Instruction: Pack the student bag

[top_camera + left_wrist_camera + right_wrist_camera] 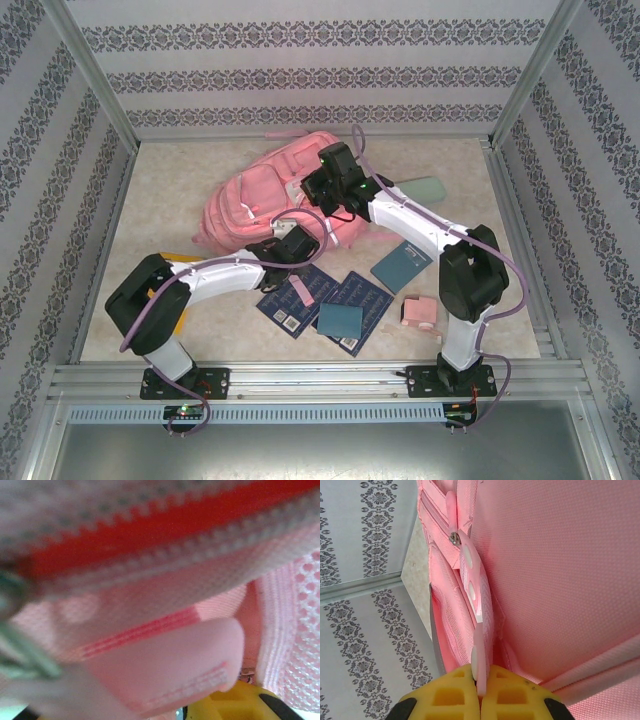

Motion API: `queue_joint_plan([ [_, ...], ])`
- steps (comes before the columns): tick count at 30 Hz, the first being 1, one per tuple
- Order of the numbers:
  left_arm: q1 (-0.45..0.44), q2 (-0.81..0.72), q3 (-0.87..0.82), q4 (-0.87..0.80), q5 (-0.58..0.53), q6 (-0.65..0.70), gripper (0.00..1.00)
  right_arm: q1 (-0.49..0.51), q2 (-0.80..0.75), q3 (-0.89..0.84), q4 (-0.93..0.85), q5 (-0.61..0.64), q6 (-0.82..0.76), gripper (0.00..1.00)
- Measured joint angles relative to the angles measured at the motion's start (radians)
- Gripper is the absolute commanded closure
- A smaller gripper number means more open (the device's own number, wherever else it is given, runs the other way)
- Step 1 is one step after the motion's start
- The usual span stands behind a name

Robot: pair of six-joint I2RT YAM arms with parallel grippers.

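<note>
The student bag (250,205), a large pink backpack, lies at the back middle of the table. My right gripper (322,186) is over its right side. In the right wrist view that gripper (481,689) is shut on a thin pink strap (482,625) with white ovals, which hangs from the bag (560,570). My left gripper (290,240) is pressed against the bag's near edge. Its wrist view is a blurred close-up of pink mesh, a red zipper tape (165,525) and a pale pink tab (170,665). One yellow fingertip (230,707) shows below the tab, and the jaws are hidden.
Two dark blue notebooks (362,292) lie in front of the bag, with a pink strip (300,292) on the left one. A teal book (402,265), a smaller teal book (340,320), a small pink box (420,313) and a pale green case (426,187) lie to the right.
</note>
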Motion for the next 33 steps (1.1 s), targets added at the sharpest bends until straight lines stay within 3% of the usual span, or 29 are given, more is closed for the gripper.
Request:
queue_joint_plan([
  [6, 0.029, 0.008, -0.005, 0.011, 0.037, -0.004, 0.92, 0.006, -0.002, -0.024, 0.021, -0.003, -0.001, 1.00],
  [12, 0.048, 0.008, -0.022, 0.028, 0.083, 0.008, 0.97, 0.004, -0.005, -0.042, 0.027, -0.005, -0.013, 1.00],
  [15, 0.060, 0.007, -0.039, 0.048, 0.115, 0.012, 0.97, -0.007, -0.008, -0.060, 0.029, -0.015, -0.037, 1.00],
  [21, 0.087, 0.009, -0.047, 0.062, 0.181, 0.038, 0.85, -0.023, -0.011, -0.097, 0.051, -0.043, -0.066, 1.00],
  [33, 0.100, 0.050, -0.032, 0.061, 0.239, 0.056, 0.84, -0.029, -0.013, -0.129, 0.068, -0.056, -0.070, 1.00],
])
